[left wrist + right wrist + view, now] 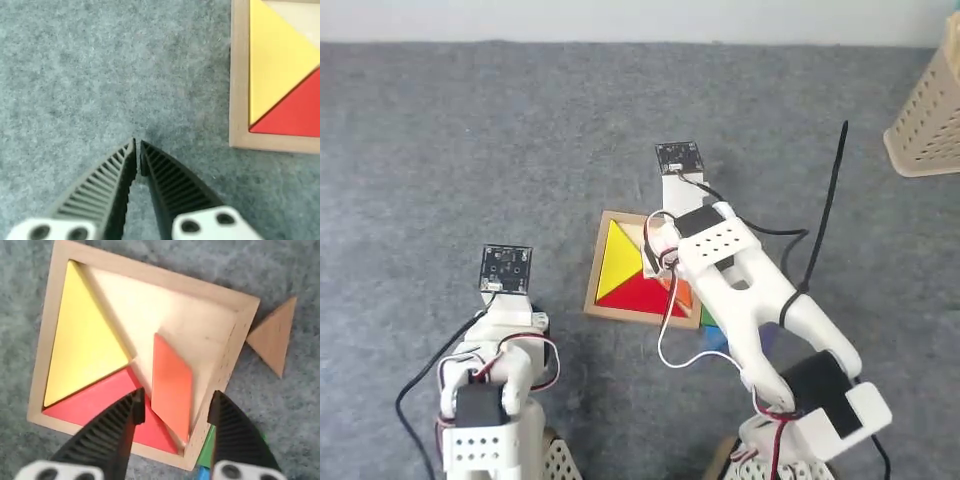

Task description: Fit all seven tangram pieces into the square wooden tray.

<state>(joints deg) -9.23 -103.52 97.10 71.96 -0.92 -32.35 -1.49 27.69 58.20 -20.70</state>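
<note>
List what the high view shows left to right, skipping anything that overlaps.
left arm → yellow triangle in the wooden tray → right arm → basket

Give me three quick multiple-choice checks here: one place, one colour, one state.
1. The plain wooden triangle lies: A inside the tray; B on the carpet beside the tray; C under the tray.
2. The parallelogram in the tray is: A orange; B blue; C green.
3. The left pincer is: A open; B shut on a piece; C shut, empty.
Key: B, it lies off the tray's corner; A, its face shows orange; C, its fingers meet over bare carpet.
</note>
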